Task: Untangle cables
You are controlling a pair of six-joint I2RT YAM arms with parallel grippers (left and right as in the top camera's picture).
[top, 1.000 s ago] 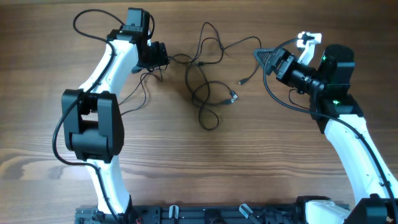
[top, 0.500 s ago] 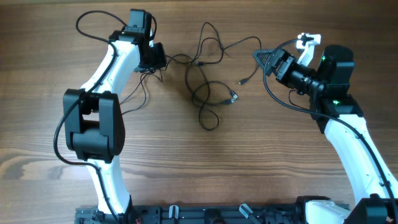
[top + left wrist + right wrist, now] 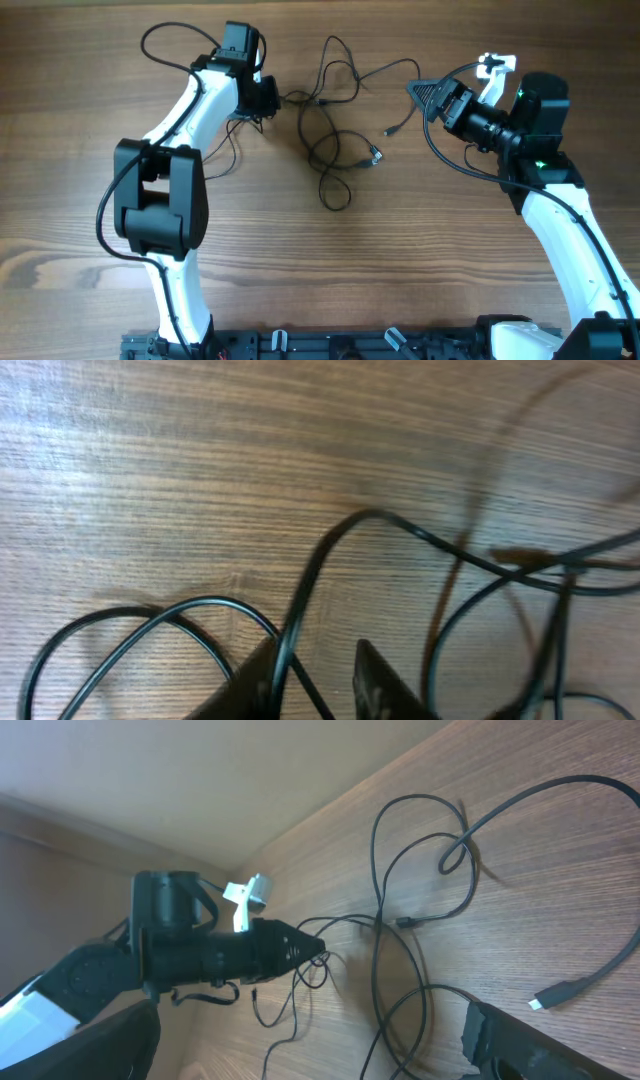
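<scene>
The cables (image 3: 322,140) lie as thin black loops in the middle of the wooden table, with small plugs (image 3: 376,155) on the right side. My left gripper (image 3: 272,98) is at the tangle's left end. In the left wrist view its fingers (image 3: 375,670) are nearly together, with a cable strand (image 3: 300,605) running between them along the left finger. My right gripper (image 3: 425,92) hovers open right of the tangle, holding nothing. The right wrist view shows the loops (image 3: 385,935), a plug (image 3: 552,996) and the left gripper's tip (image 3: 312,952) on the strands.
The table (image 3: 450,250) is bare brown wood. Thicker black arm cables loop beside the left arm (image 3: 165,45) and under the right arm (image 3: 450,155). The table's far edge (image 3: 330,805) runs close behind the tangle.
The left gripper has slid right to the tangle's left end, and its jaws have narrowed from wide open onto a strand. The right arm has not moved.
</scene>
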